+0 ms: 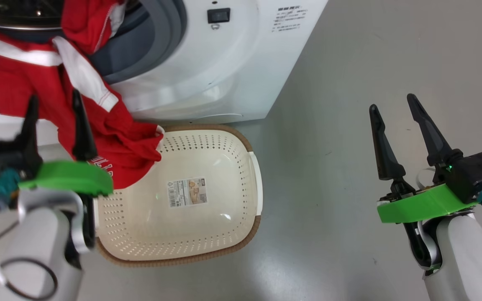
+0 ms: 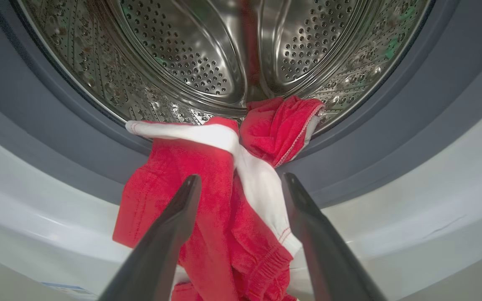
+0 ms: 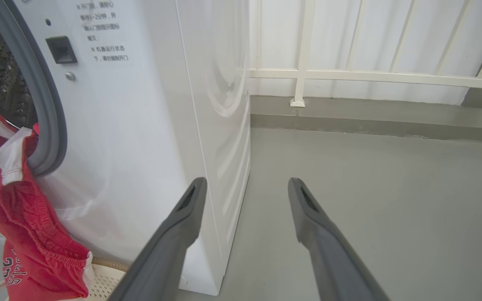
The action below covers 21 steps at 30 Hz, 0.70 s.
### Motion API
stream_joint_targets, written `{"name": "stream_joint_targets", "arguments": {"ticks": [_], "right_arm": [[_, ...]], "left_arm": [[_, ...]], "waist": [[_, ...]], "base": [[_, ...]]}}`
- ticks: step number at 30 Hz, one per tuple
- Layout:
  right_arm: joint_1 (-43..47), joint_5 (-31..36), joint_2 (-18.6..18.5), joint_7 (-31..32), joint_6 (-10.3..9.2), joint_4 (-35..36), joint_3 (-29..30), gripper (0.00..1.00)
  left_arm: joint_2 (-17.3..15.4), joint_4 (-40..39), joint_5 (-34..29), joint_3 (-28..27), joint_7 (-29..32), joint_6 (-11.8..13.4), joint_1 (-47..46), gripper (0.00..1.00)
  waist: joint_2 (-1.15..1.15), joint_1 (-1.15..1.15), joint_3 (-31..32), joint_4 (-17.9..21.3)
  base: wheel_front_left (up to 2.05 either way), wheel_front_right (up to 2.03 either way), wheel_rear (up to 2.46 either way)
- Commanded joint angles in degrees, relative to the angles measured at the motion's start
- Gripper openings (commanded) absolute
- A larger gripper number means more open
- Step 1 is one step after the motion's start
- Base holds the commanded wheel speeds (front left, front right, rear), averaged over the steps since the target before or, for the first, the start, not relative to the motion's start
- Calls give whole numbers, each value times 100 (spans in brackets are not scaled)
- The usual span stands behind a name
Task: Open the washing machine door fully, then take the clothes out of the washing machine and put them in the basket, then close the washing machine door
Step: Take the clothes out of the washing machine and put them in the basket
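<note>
Black Chinese print (image 3: 103, 31) stood on the white front-loading washing machine (image 3: 140, 125); white lettering (image 3: 13, 267) on the red jersey clothes (image 3: 27, 225) was illegible.

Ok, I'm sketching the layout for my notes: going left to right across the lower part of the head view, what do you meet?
In order: left gripper, open → basket → grey floor → right gripper, open.
</note>
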<state>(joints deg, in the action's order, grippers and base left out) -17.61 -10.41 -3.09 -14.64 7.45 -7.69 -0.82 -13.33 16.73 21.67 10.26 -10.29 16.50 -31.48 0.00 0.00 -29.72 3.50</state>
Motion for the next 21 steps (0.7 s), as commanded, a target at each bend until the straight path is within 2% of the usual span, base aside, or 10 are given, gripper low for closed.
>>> {"name": "stream_joint_targets", "arguments": {"ticks": [1, 13, 21], "right_arm": [[61, -29, -18, -36, 3, 115, -140, 100], [-74, -738, -203, -36, 3, -1, -592, 100], [-116, -906, -350, -36, 3, 85, -780, 100]], "left_arm": [[-229, -65, -26, -187, 41, -36, -148, 100], [-630, 798, -347, 115, 1254, 57, -1180, 100], [-806, 1145, -417, 187, 1529, 61, -1458, 100]], "waist": [[0, 0, -17, 20], [0, 0, -130, 134], [0, 0, -210, 218]], "base": [[0, 0, 0], [0, 0, 0], [0, 0, 0]]}}
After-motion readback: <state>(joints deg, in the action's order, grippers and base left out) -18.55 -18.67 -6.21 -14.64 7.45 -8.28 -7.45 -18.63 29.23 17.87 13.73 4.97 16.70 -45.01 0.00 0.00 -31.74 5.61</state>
